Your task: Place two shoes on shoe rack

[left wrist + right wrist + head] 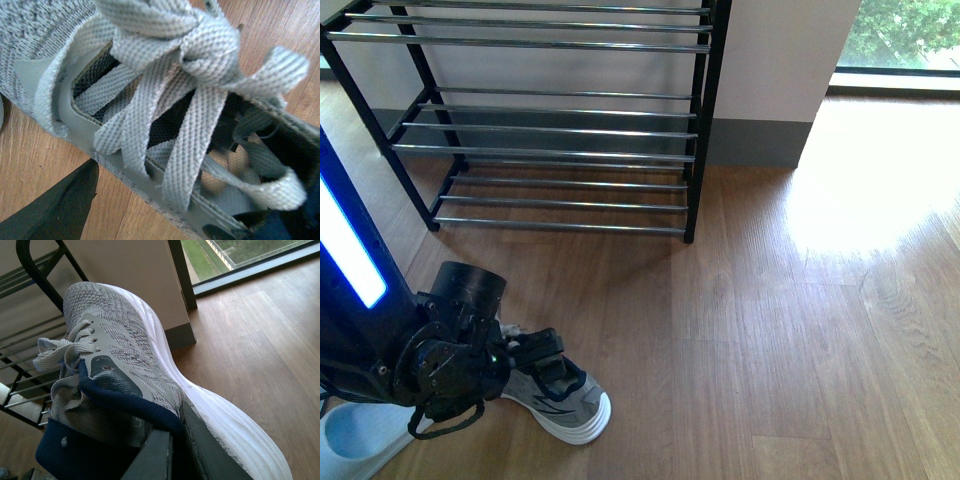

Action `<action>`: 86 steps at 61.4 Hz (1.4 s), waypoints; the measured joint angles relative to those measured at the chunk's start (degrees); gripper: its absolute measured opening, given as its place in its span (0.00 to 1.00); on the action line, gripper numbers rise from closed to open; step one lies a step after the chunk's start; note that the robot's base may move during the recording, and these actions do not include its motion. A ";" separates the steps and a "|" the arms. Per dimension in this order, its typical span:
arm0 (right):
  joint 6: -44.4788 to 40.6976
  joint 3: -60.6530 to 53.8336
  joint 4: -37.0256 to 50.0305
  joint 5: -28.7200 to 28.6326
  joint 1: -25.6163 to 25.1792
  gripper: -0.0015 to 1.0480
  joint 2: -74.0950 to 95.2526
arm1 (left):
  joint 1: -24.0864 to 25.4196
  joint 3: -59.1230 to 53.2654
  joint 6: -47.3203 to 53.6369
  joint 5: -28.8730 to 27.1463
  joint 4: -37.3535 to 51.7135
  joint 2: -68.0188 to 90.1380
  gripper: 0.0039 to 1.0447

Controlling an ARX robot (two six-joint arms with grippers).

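Wood-plank flooring [770, 330] covers the work area. Nearest the robot base, the left gripper [544, 362] is lowered onto the first shoe [565, 402], which rests sole-down on the floor, and meets it at the lace and collar area. The left wrist view shows the knotted grey laces [200, 55] at close range, with one dark finger [57, 207] just beside the shoe's outer side. The jaws are open, not clamped on the upper. The right gripper [175, 452] is pinched on the navy collar [125, 400] of the second shoe [130, 340], with the fingers pressed together on the collar edge beside the white sole [225, 425]. This shoe is held clear of the floor. Beyond both shoes stands the shoe rack [703, 120], a black frame carrying chrome bars, set against a white wall [770, 60]. Farthest back is a window [900, 30] showing greenery.
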 joint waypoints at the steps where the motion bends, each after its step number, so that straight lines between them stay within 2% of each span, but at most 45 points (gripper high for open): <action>1: 0.00 0.00 0.00 0.00 0.00 0.02 0.00 | 0.02 0.09 0.17 -0.04 -0.13 0.17 0.91; 8: 0.00 0.00 0.00 0.00 0.00 0.02 0.00 | 0.33 0.07 0.72 -0.59 -0.33 0.72 0.89; 21: 0.00 0.00 0.00 0.00 0.00 0.02 0.00 | 1.53 -0.42 2.05 -0.76 0.26 0.92 0.59; 26: 0.00 0.00 0.00 0.00 0.00 0.02 0.00 | 2.89 -1.57 3.26 -0.59 1.44 0.96 0.42; 34: 0.00 0.00 0.00 -0.02 0.00 0.02 0.00 | 4.20 -2.51 5.40 -0.55 2.12 0.96 0.26; 43: 0.00 0.00 0.00 0.00 0.00 0.02 0.00 | 3.98 -3.15 13.94 -4.83 1.46 -0.09 0.04; 50: 0.00 0.00 0.00 0.00 0.00 0.02 0.00 | 3.37 -4.92 20.61 -6.91 2.19 -2.58 0.02; 62: 0.00 0.00 0.00 0.00 0.00 0.02 0.00 | 3.08 -14.45 31.32 -9.94 8.94 -13.38 0.02; 67: 0.00 0.00 0.00 0.00 0.00 0.02 0.00 | 2.10 -21.88 32.09 -12.33 12.00 -20.74 0.02; 74: 0.00 0.00 0.00 -0.02 0.00 0.02 0.00 | 0.57 -32.30 30.93 -16.20 11.98 -33.94 0.02; 86: 0.00 0.00 0.00 0.00 0.00 0.02 0.00 | -1.38 -45.55 24.02 -21.79 1.09 -63.10 0.02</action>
